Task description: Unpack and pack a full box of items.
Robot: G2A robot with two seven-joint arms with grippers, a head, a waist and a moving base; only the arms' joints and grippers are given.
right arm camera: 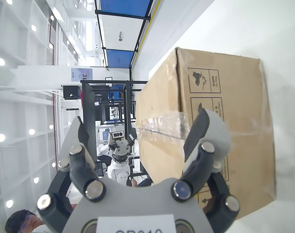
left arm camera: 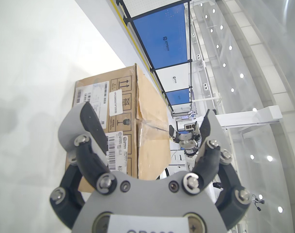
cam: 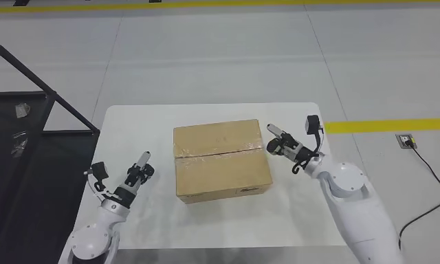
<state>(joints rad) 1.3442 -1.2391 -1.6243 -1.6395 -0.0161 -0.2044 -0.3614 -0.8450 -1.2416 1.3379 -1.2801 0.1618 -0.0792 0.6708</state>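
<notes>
A closed brown cardboard box (cam: 220, 160) stands in the middle of the white table (cam: 137, 130), its top flaps sealed with clear tape along the seam. My left gripper (cam: 142, 165) hovers open just off the box's left side, a short gap away; in the left wrist view the gripper (left arm camera: 147, 122) faces the labelled side of the box (left arm camera: 128, 112). My right gripper (cam: 272, 138) sits open by the box's right edge near the taped seam. The right wrist view has the gripper (right arm camera: 142, 124) spread wide, one fingertip (right arm camera: 205, 132) in front of the box (right arm camera: 225, 122) side.
A black frame rack (cam: 34, 119) stands off the table's left side. Bare table surface lies in front of and behind the box. A yellow line (cam: 381, 125) marks the floor to the right.
</notes>
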